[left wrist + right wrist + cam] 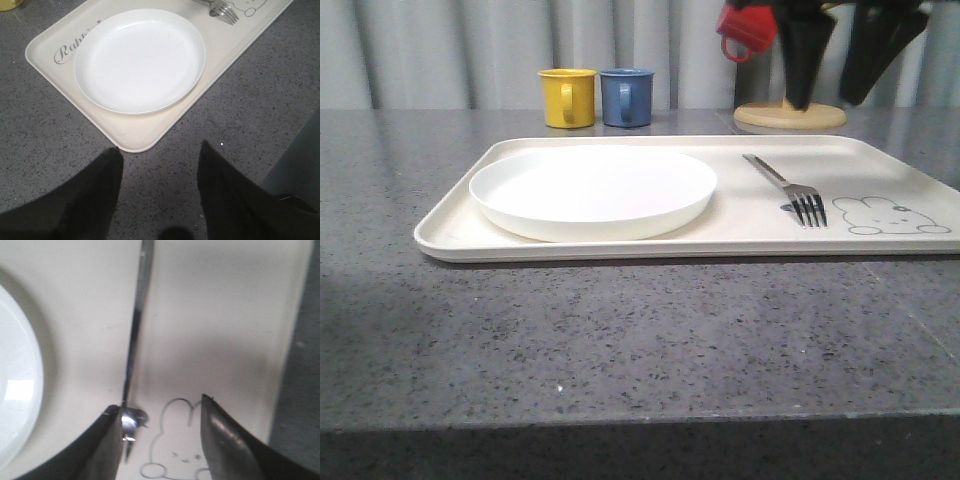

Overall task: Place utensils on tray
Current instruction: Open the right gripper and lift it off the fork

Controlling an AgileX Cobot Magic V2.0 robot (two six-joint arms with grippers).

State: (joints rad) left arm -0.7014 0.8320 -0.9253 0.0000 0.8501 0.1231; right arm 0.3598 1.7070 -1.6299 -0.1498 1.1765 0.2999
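The plate (pixel 592 190) and fork (pixel 790 186) lie flat on the tray (pixel 620 248). Both the right gripper (pixel 161 440) and left gripper (pixel 159 190) hang spread and empty — the right just above the fork, so lifting carelessly could nudge it askew.

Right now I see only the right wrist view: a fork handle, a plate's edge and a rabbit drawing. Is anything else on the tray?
Observer: No. In the front view the tray holds just the plate and the fork.
Operator: Anything behind it?
Observer: A yellow mug and a blue mug stand on the table beyond the tray's far edge.
Operator: Where's the other claw?
Observer: The left gripper is open over bare table by a tray corner, holding nothing.
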